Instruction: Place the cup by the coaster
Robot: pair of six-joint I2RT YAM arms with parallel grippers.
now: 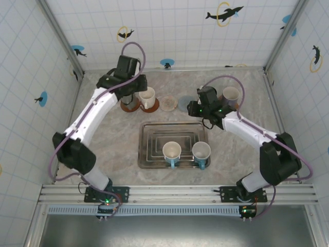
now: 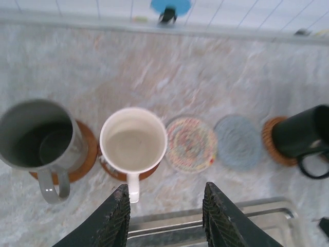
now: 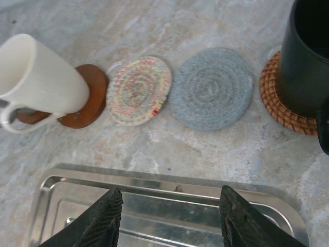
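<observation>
Left wrist: white cup (image 2: 132, 141) on coaster (image 2: 114, 172)

The table (image 1: 113, 149) is lit brightly and evenly by diffuse light, and only faint, soft shadows are cast. The left wrist view is blurred throughout, the white cup (image 2: 132, 141) softened. Pale glare is seen along the rim of the tray (image 3: 169, 180).
</observation>
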